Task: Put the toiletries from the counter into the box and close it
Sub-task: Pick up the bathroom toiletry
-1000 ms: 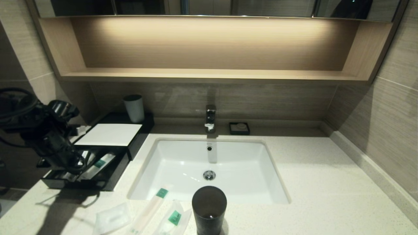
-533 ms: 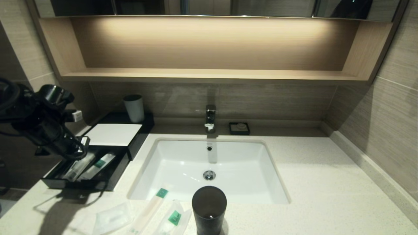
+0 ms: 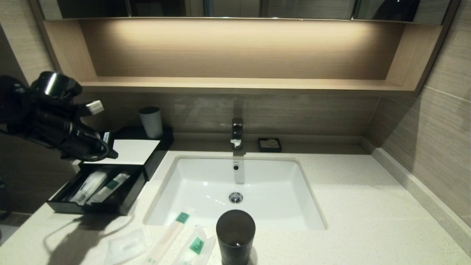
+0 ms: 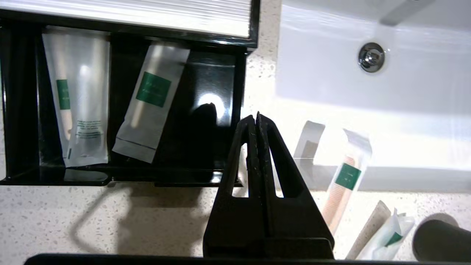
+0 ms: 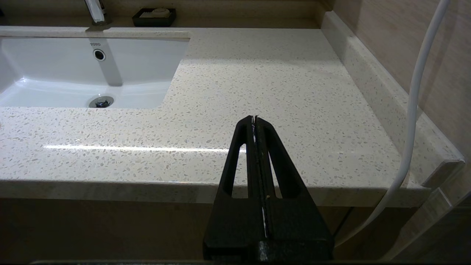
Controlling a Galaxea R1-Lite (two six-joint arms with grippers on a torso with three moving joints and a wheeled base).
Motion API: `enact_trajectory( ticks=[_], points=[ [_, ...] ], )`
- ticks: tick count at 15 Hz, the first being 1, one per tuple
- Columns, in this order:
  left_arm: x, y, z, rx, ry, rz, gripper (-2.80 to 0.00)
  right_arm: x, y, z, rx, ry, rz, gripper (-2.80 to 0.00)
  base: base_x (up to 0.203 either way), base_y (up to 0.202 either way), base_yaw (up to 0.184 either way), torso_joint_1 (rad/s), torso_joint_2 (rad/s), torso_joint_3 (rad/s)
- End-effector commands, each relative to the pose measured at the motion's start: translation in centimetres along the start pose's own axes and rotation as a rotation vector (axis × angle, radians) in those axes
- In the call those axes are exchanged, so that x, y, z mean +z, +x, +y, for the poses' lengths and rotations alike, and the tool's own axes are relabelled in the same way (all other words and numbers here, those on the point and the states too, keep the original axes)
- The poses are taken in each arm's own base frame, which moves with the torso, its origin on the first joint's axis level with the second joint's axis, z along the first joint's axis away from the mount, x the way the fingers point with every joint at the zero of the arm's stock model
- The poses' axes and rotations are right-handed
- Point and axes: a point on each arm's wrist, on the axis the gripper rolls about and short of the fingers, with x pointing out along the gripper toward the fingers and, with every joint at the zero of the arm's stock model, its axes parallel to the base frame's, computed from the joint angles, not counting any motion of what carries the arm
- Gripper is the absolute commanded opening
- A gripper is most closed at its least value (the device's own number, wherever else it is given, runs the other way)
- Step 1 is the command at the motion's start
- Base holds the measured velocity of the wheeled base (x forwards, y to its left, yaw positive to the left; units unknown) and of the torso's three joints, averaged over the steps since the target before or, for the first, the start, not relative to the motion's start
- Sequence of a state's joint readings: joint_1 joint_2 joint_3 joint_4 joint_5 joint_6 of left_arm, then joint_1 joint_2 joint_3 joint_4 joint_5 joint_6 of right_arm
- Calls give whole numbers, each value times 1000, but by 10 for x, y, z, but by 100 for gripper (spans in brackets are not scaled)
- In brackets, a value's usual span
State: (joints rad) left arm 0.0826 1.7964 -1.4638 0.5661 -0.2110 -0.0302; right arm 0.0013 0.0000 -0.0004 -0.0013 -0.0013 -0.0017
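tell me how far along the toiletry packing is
Done: two translucent white packets with green labels lie in the pull-out tray of the low black box with the white top panel. In hand: nothing; the left gripper is shut and empty above the tray's front corner. Left: three packets on the speckled off-white counter, squarish, long thin and short; then shutting the tray.

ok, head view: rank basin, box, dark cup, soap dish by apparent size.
1. Basin.
2. Box, open tray included.
3. Dark cup, though it sits nearest the camera, which inflates it.
4. Soap dish, smallest, and farthest back.
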Motion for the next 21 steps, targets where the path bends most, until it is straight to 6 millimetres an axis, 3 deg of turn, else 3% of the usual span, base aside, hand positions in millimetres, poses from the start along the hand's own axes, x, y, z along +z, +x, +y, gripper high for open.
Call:
enact_trajectory(
  ticks=[1,10,11,14,21],
  points=[
    [-3,-11,-14,-26,40,-2,-280,-1,0,0,0,0,2,-280,0,0,0,0,0,0],
    [-57,-39,-68,-155,373,190,-280,0,0,0,0,0,1,-280,0,0,0,0,0,0],
    [-64,-40,-69,-166,404,209,0,-1,0,0,0,0,2,-280,0,0,0,0,0,0],
    [-83,-37,-69,-276,478,253,0,-1,0,0,0,0,2,-280,0,0,0,0,0,0],
    [-72,-4,-83,-310,519,268,0,-1,0,0,0,0,2,-280,0,0,0,0,0,0]
  ],
)
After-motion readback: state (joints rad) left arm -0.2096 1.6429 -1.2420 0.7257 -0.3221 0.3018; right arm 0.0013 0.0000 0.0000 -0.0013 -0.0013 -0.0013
